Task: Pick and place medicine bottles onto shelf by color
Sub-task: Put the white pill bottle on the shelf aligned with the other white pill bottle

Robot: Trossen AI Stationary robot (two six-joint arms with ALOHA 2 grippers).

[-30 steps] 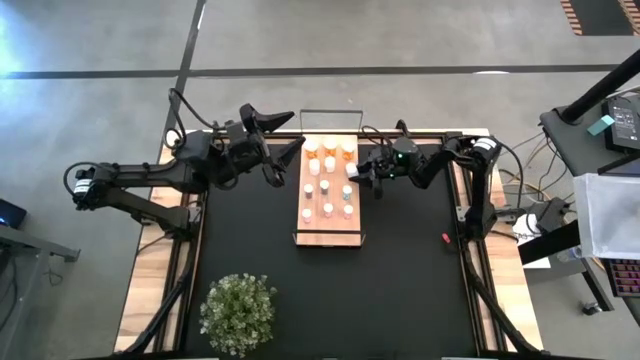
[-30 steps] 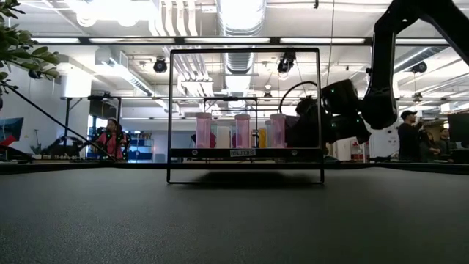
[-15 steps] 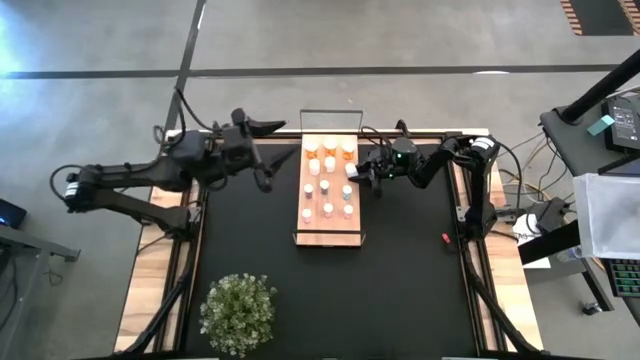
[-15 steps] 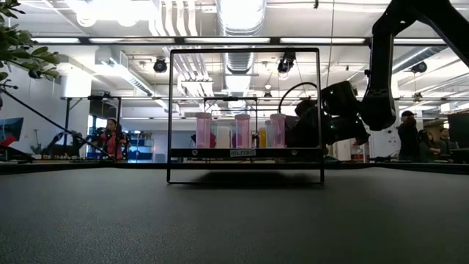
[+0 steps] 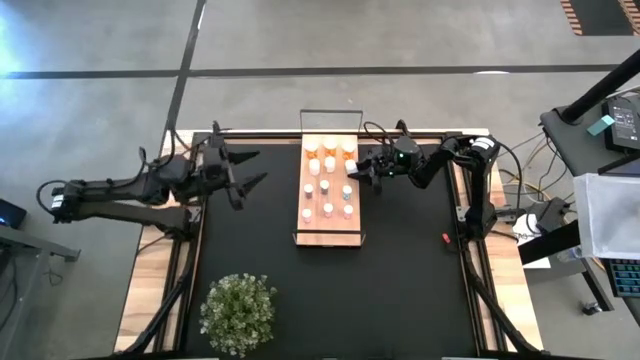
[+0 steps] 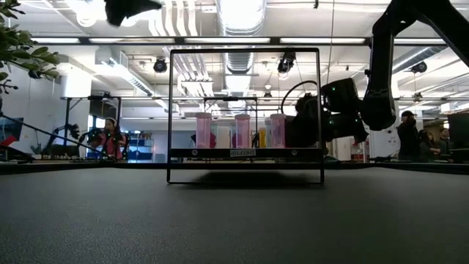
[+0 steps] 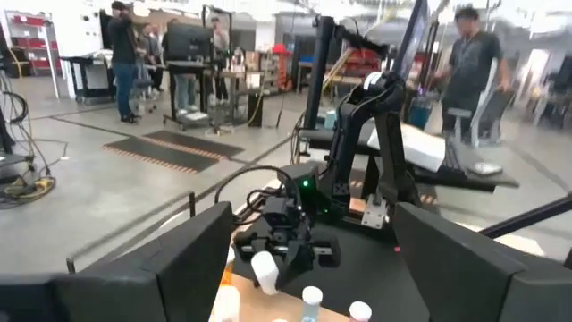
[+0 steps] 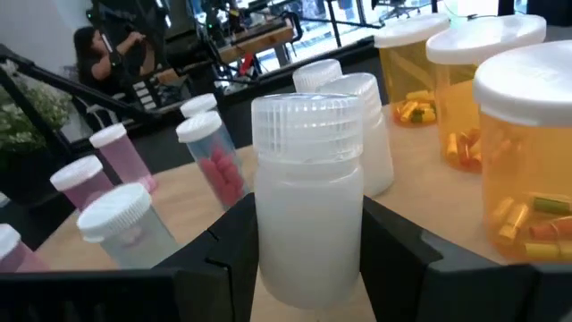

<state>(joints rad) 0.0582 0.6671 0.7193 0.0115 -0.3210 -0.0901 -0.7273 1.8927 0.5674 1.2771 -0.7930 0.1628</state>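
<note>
Tipping is the nearest risk: the right gripper [image 8: 304, 268] has its fingers closed around a white bottle [image 8: 308, 201], upright and low over the shelf [image 5: 329, 232] at its right edge, with other medicine bottles [image 5: 327, 188] standing close on every side. Setting it down off-line, or swinging the fingers wide on release, could knock over the pink-pill bottle [image 8: 213, 161] just beyond. Misjudging the colour row is the other hazard.

Nearest the wrist camera, the held bottle is frosted white and its contents cannot be made out. Beside it, the amber bottles [image 8: 523, 161] hold yellow and orange capsules; farther off, pale pink ones [image 8: 121, 152] appear to hold little or nothing.

Well left of the shelf, over the desk's edge, the left gripper [image 5: 238, 170] draws back with fingers spread and empty.
</note>
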